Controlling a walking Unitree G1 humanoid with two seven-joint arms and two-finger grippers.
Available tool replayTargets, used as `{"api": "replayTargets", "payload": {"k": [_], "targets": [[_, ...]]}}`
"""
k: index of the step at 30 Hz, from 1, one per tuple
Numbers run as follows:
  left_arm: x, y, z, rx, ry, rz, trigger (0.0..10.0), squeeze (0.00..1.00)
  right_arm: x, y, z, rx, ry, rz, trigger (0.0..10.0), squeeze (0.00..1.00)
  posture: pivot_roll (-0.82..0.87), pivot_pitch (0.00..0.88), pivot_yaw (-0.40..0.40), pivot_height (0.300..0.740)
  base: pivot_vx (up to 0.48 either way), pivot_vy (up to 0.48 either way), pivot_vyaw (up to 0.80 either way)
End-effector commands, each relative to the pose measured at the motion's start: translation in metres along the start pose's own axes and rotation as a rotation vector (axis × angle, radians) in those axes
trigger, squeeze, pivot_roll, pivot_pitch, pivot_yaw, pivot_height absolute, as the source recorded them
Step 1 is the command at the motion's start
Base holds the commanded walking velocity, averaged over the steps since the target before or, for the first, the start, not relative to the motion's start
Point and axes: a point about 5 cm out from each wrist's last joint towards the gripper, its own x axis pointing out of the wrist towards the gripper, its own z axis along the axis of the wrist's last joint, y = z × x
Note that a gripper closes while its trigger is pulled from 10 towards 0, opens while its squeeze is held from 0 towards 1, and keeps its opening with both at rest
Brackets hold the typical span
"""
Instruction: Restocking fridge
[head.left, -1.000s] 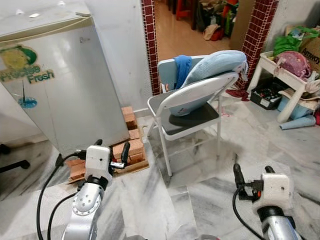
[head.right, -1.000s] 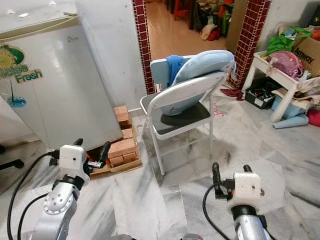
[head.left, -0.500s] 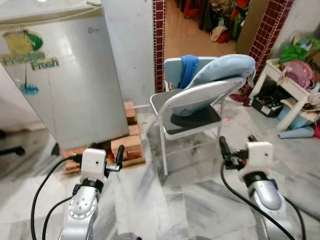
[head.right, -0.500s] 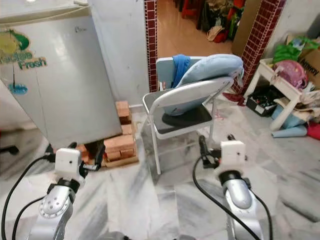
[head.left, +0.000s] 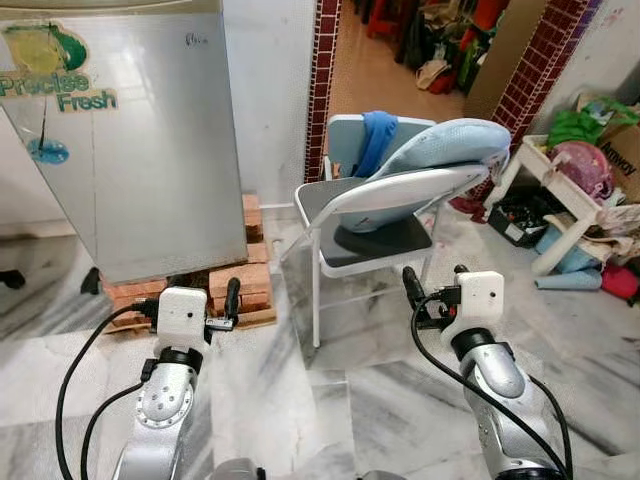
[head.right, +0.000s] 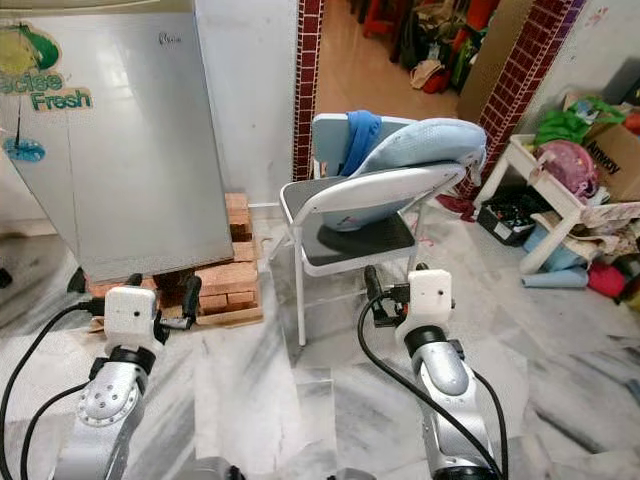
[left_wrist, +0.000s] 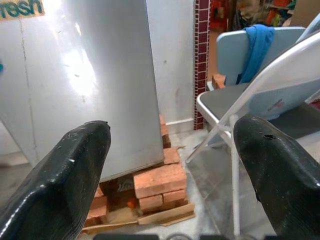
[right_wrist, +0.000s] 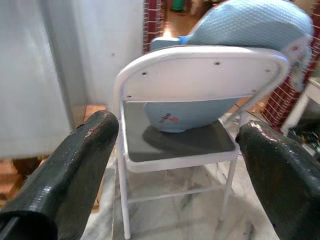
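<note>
The silver fridge (head.left: 130, 150) with a "Precise Fresh" sticker stands at the left with its door shut, raised on red bricks (head.left: 235, 285) and a wooden pallet. My left gripper (head.left: 192, 300) is open and empty, held low in front of the fridge's lower corner; the left wrist view looks between its fingers (left_wrist: 75, 170) at the fridge (left_wrist: 75, 75) and the bricks (left_wrist: 160, 180). My right gripper (head.left: 433, 282) is also open and empty, just in front of the white folding chair (head.left: 385, 195). The right wrist view faces the chair's back (right_wrist: 200, 70).
A light blue padded bundle (head.left: 450, 145) and a blue cloth (head.left: 375, 140) lie on the chair. Behind it is a doorway between red tiled pillars (head.left: 322, 80). A low white table (head.left: 560, 165) with clutter and a black case (head.left: 520, 212) are at the right. The floor is grey marble.
The camera has shifted, and the fridge and chair now appear at a different angle. My right arm has risen from the lower right and moved in towards the chair. The left gripper has stayed open by the bricks.
</note>
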Motion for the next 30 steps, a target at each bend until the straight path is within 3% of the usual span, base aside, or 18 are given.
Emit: {"api": "replayTargets", "payload": {"k": [1,3,8,16,21,30], "targets": [[-0.003,0.003,0.005,0.012,-0.024,0.015,10.0,0.00,-0.008,-0.013,0.004,-0.006,-0.028,-0.061,10.0,0.00,0.07,0.000,-0.013,0.740,0.000,0.000,0.00],[-0.012,0.007,0.000,0.010,-0.008,0.031,10.0,0.00,-0.019,-0.016,-0.002,-0.053,-0.016,-0.071,10.0,0.00,0.07,0.007,-0.006,0.740,0.000,0.000,0.00],[-0.029,0.008,-0.002,0.010,0.012,0.041,10.0,0.00,-0.033,-0.016,-0.004,-0.044,0.002,-0.063,10.0,0.00,0.07,0.035,-0.005,0.740,0.000,0.000,0.00],[-0.032,0.012,-0.002,0.009,0.018,0.065,10.0,0.00,-0.041,-0.023,-0.006,-0.107,-0.002,-0.070,10.0,0.00,0.06,0.027,-0.001,0.740,0.000,0.000,0.00],[-0.037,0.014,-0.004,0.003,0.036,0.070,10.0,0.00,-0.055,-0.032,-0.010,-0.117,0.035,-0.076,10.0,0.00,0.06,0.034,-0.003,0.740,0.000,0.000,0.00],[-0.029,0.014,-0.004,-0.013,0.041,0.050,10.0,0.00,-0.041,-0.017,0.000,-0.088,-0.013,-0.060,10.0,0.00,0.06,0.029,0.000,0.740,0.000,0.000,0.00]]}}
